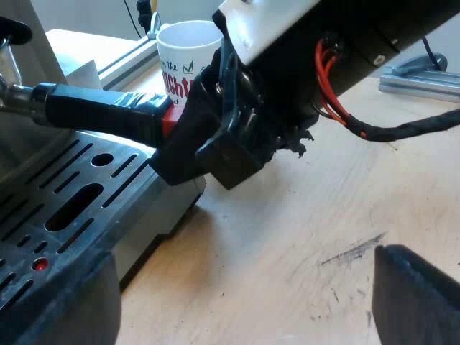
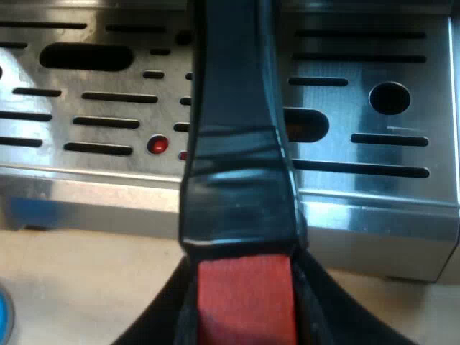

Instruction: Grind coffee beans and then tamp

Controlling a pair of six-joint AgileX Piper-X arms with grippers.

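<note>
The metal holder's dark handle [image 1: 100, 111] juts out from the espresso machine's front over the drip tray [image 1: 72, 201]. Its red end [image 1: 167, 122] is inside my right gripper [image 1: 194, 147]. Seen up close, the black taped handle [image 2: 237, 194] and its red end [image 2: 244, 302] lie between the right gripper's fingers [image 2: 162, 320], so my right gripper [image 2: 243, 277] is shut on it. My left gripper [image 1: 237, 287] hangs open over the wooden table beside the tray, with nothing between its fingers [image 1: 413, 295].
A white mug [image 1: 188, 57] with printed lettering stands on the table beyond the right gripper. The slotted steel drip tray [image 2: 359, 129] has a red float button [image 2: 157, 144]. A blue object's edge [image 2: 3, 316] shows on the table near the tray.
</note>
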